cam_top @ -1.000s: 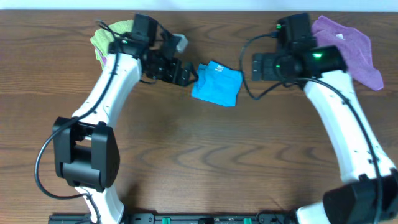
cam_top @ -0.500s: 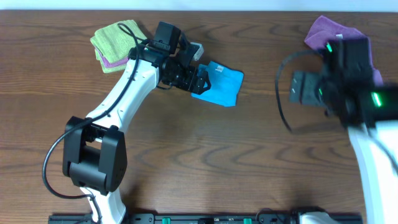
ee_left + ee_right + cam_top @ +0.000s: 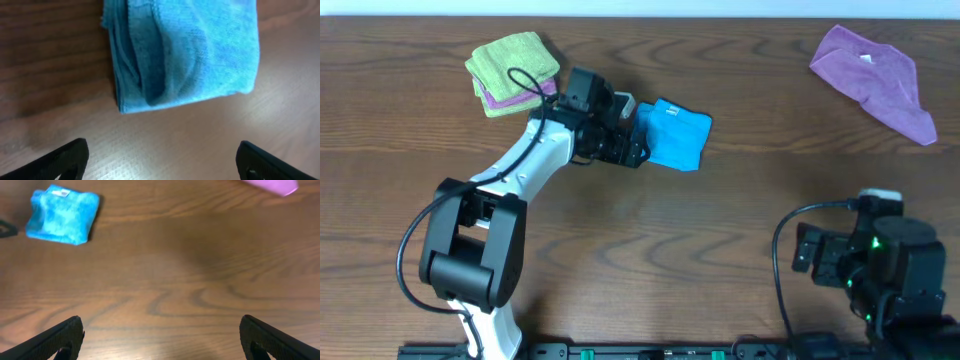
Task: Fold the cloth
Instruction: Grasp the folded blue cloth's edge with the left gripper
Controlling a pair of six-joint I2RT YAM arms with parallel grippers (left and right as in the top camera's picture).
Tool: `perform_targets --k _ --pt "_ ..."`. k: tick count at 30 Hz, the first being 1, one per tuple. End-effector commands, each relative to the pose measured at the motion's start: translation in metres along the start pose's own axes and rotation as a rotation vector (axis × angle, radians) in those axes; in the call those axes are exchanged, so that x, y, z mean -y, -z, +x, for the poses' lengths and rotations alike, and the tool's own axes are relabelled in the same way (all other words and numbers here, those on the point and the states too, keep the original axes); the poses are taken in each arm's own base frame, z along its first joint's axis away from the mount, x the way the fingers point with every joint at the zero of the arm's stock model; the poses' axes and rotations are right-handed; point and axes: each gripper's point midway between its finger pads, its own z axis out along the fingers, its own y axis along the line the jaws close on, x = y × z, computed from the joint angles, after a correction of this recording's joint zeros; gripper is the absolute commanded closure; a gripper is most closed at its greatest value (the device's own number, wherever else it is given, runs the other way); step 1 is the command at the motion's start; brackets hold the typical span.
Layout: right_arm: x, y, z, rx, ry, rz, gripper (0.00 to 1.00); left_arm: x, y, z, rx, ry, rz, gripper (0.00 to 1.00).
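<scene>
The right arm has swung away from the far middle, where it hung beside the cloth (image 3: 675,135) a second ago. It now sits at the near right corner, the right tool (image 3: 162,342) wide open and empty over the bare surface (image 3: 720,240). The left tool (image 3: 632,138) stays at the cloth's left edge, spread and gripping nothing. In its own view the cloth lies just ahead of the fingertips (image 3: 65,157), not between them. The cloth rests far of centre as a compact, layered bundle, tag up, barely shifted. The purple cloth (image 3: 875,75) lies far right, the green cloth (image 3: 510,62) far left. With both tools let go, the fold looks done or nearly so, though the bundle is slightly uneven.
</scene>
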Motion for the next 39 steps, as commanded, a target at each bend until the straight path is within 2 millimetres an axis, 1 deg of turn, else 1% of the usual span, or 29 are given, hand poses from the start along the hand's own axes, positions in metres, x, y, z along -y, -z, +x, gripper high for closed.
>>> perform_targets --k 1,4,6,9,12,19,23,27,28,29,31,33,35,38,39 --pt "-0.006 -0.002 0.003 -0.016 -0.027 -0.033 0.01 0.001 -0.002 -0.004 0.034 0.055 0.022 0.05" --pt "-0.006 -0.005 0.004 -0.03 -0.026 -0.03 0.01 0.0 -0.006 -0.013 0.069 0.073 0.033 0.05" --pt "-0.006 -0.007 0.004 -0.04 -0.025 -0.028 0.01 0.0 -0.013 -0.013 0.067 0.084 0.054 0.05" --pt "-0.006 -0.01 0.004 -0.053 -0.023 -0.026 0.01 -0.001 -0.024 -0.011 0.058 0.094 0.081 0.05" --pt "-0.007 -0.012 0.005 -0.065 -0.022 -0.024 0.01 -0.007 -0.035 -0.008 0.047 0.121 0.079 0.05" --pt "-0.01 -0.014 0.006 -0.078 -0.021 -0.039 0.01 -0.014 -0.046 -0.006 0.045 0.136 0.078 0.05" --pt "-0.01 -0.014 0.006 -0.08 -0.021 -0.039 0.01 -0.017 -0.057 -0.005 0.043 0.175 0.1 0.05" --pt "-0.01 -0.014 0.006 -0.079 -0.021 -0.039 0.01 -0.02 -0.07 0.002 0.02 0.208 0.125 0.05" --pt "-0.01 -0.014 0.006 -0.079 -0.021 -0.038 0.01 -0.021 -0.071 0.003 0.016 0.21 0.124 0.04" --pt "-0.01 -0.014 0.006 -0.08 -0.022 -0.038 0.01 -0.022 -0.073 0.006 0.009 0.215 0.123 0.01" --pt "-0.01 -0.014 0.006 -0.079 -0.022 -0.039 0.01 -0.023 -0.077 0.01 -0.007 0.243 0.128 0.11" --pt "-0.01 -0.014 0.006 -0.079 -0.022 -0.039 0.01 -0.023 -0.083 0.015 -0.026 0.253 0.145 0.15" --pt "-0.01 -0.014 0.006 -0.08 -0.022 -0.04 0.01 -0.024 -0.086 0.019 -0.036 0.258 0.147 0.22" --pt "-0.012 -0.014 0.006 -0.082 -0.022 -0.048 0.01 -0.025 -0.088 0.021 -0.042 0.262 0.144 0.58" --pt "-0.012 -0.014 0.006 -0.082 -0.022 -0.051 0.01 -0.026 -0.088 0.021 -0.042 0.262 0.142 0.74"
